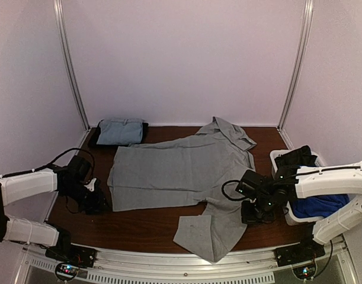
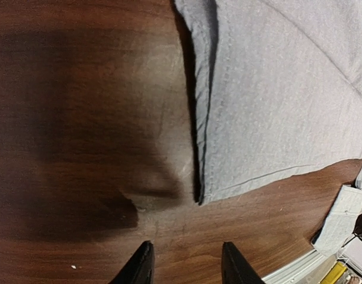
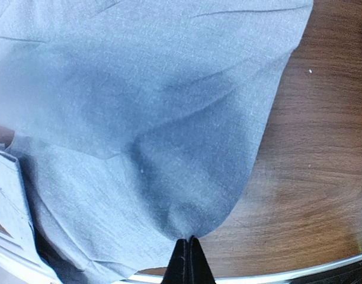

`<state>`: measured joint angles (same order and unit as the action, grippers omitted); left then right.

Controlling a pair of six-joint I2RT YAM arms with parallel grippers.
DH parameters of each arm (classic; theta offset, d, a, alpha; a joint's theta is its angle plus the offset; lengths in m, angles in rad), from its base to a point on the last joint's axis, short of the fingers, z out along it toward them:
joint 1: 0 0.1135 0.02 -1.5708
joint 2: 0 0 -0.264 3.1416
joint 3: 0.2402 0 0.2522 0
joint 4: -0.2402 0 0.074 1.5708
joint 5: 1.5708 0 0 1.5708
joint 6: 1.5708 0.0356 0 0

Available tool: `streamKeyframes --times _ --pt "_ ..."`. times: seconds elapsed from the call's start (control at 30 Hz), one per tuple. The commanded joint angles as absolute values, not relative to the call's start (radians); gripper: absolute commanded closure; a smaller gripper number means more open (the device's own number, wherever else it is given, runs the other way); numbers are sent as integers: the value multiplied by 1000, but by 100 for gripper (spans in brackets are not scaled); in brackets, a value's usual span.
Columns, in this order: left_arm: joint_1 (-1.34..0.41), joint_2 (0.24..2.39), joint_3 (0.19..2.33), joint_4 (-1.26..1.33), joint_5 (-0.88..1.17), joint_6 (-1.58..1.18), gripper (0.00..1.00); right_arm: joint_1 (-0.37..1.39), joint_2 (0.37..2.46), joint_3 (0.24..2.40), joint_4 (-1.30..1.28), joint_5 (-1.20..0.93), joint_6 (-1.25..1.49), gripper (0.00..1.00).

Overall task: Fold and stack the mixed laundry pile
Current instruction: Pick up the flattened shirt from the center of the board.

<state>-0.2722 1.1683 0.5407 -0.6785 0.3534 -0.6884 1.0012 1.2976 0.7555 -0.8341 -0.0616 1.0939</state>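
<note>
- two arms are working one garment: the grey shirt [image 1: 175, 171] lies spread flat across the middle of the table [image 1: 145, 228], with its collar toward the far right corner and one sleeve reaching down to the near edge.
- the right gripper [image 3: 189, 260] has its jaws pressed together on a pinch of the shirt's cloth, on the garment's right side close to that sleeve. the fabric draws to a point right at the tips.
- the left gripper [image 2: 186, 269] has its jaws apart with nothing between them. it hangs over bare wood by the left edge, and the shirt's hem corner is just ahead of it, untouched.
- at the far left corner sits a folded pale piece [image 1: 120, 130] on something dark, which looks to me like the start of the stack.
- at the right edge a white bin [image 1: 276, 157] holds a dark piece [image 1: 296, 157] and a blue piece [image 1: 320, 206], both unfolded as far as i can see.
- the step in hand, i'd say, is the first fold of the shirt, with one side gripped and the other not yet.
- by my reckoning the left jaws next need to go forward and down onto the hem corner. the edge looks doubled there, so they should close on both layers.
- after that, both arms would have to lift evenly and carry the cloth over together, or the loose sleeve will drag and spoil the fold.
</note>
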Motion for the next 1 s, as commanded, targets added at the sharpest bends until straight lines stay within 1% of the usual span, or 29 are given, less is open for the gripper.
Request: streamKeyframes --times 0.0,0.2,0.33,0.6,0.73,0.8,0.87,0.97 --pt "-274 1159 528 -628 362 -727 59 1006 1252 791 -913 -31 1076 100" --pt "-282 1201 511 -580 371 -734 61 1004 1212 810 -961 -19 1075 100" --pt "-323 1253 517 -539 371 -745 64 1004 1188 818 -977 -11 1078 100" --pt "-337 1343 525 -477 354 -756 71 1003 1166 835 -998 -5 1074 100" --pt "-339 1381 545 -469 350 -752 80 1002 1166 842 -1003 -5 1068 100" --pt "-339 1382 555 -472 357 -753 88 1001 1166 851 -1009 -5 1064 100" --pt "-339 1364 565 -505 346 -757 99 1000 1164 863 -1020 -5 1060 100" --pt "-339 1307 577 -585 338 -763 100 999 1156 877 -1045 17 1062 100"
